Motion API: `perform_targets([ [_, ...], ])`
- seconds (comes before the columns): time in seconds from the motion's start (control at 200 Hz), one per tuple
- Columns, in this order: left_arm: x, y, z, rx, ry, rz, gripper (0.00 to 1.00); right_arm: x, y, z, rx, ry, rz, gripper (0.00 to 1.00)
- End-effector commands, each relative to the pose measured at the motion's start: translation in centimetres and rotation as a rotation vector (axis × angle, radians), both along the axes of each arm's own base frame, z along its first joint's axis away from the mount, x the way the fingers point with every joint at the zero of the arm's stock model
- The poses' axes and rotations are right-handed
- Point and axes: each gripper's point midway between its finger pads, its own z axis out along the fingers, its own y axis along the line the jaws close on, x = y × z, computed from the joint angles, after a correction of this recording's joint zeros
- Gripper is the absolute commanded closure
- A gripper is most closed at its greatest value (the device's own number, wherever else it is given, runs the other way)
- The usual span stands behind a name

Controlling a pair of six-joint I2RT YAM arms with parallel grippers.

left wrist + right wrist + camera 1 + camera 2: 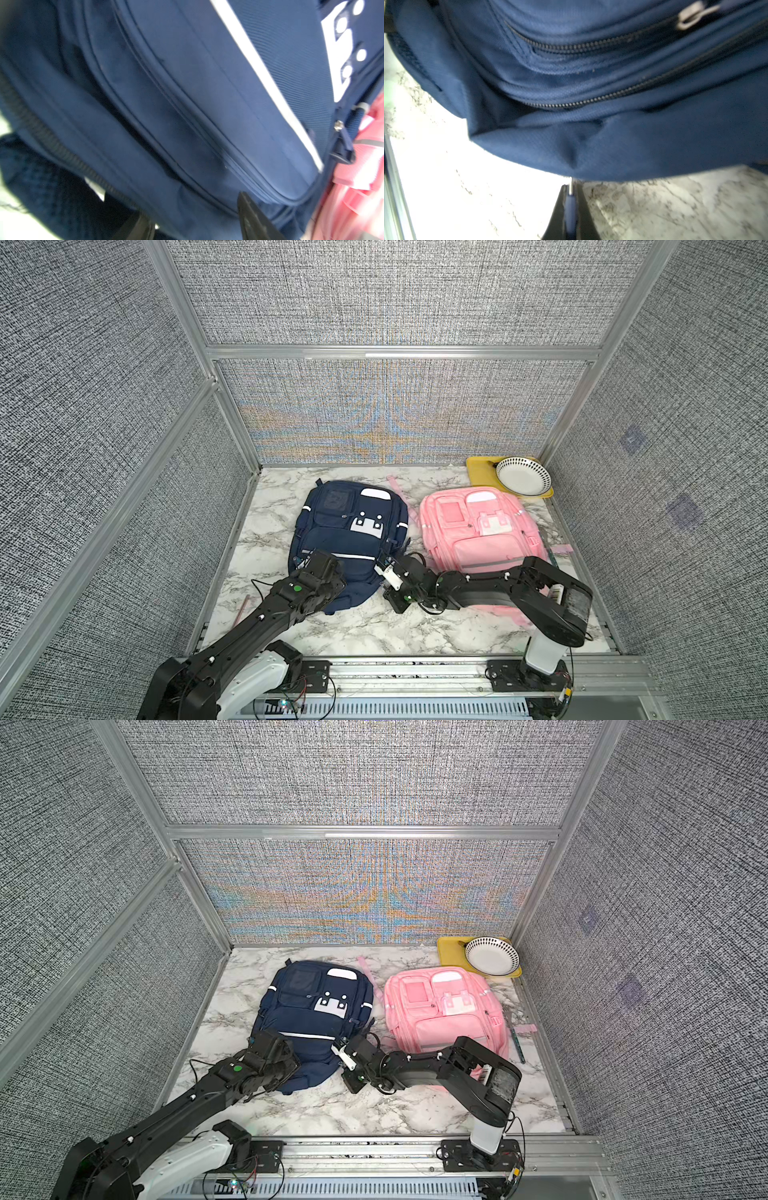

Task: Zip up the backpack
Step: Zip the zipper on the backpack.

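In the right wrist view the right gripper point(571, 193) was clamped on the zipper pull point(570, 212) at the near-right edge of the navy backpack point(349, 531), which lay face up left of centre, long axis near to far. The left gripper point(195, 205) stood parted astride its near-left corner. The soft, light cloth was judged likely to buckle, so a bracing hold near the pull was favoured.
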Motion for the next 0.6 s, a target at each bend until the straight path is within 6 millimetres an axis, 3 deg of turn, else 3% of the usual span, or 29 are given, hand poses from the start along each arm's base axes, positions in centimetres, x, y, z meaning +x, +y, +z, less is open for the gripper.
perform_targets([
  [0.0,1.1,0.0,-0.3,0.020,-0.023,0.014,0.53,0.0,-0.3,0.0,-0.011,-0.006,-0.005,1.00],
  [0.115,1.0,0.8,-0.4,0.080,0.006,0.020,0.88,0.1,-0.7,-0.3,-0.034,-0.017,-0.007,1.00],
  [0.21,1.0,1.5,0.4,0.124,-0.005,0.015,0.99,0.5,-1.7,-1.1,-0.075,-0.022,-0.025,1.00],
  [0.3,0.9,2.1,1.2,0.133,-0.040,0.023,1.00,1.2,-2.2,-0.9,-0.073,-0.032,-0.045,1.00],
  [0.32,0.9,2.3,1.4,0.134,-0.047,0.028,1.00,0.8,-3.3,-1.9,-0.098,-0.017,-0.051,1.00],
  [0.455,0.3,2.9,2.4,0.124,-0.081,0.030,1.00,1.9,-5.0,-2.6,-0.126,-0.023,-0.084,1.00],
  [0.596,-0.4,3.2,3.2,0.098,-0.093,0.024,1.00,3.4,-6.2,-2.3,-0.119,-0.036,-0.121,1.00],
])
